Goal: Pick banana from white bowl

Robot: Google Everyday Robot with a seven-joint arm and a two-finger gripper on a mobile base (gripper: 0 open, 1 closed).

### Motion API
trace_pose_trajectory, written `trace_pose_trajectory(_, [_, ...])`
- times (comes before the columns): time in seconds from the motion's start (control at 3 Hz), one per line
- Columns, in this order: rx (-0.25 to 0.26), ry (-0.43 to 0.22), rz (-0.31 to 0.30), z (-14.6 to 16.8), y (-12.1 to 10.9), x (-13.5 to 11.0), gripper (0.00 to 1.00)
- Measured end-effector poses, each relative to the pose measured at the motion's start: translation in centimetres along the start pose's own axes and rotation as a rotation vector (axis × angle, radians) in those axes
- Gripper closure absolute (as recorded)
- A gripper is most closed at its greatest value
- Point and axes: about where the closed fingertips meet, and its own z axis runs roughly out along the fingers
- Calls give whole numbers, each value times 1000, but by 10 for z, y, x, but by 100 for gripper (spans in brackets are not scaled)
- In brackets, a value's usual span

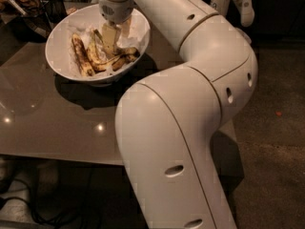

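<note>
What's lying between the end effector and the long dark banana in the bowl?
Camera view: a shorter, yellower banana lies between the end effector, down in the white bowl, and the long dark banana.
</note>
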Motion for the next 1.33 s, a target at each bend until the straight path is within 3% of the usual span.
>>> trace_pose_trajectory(1.33, [-52, 25, -24, 30, 13, -1, 51])
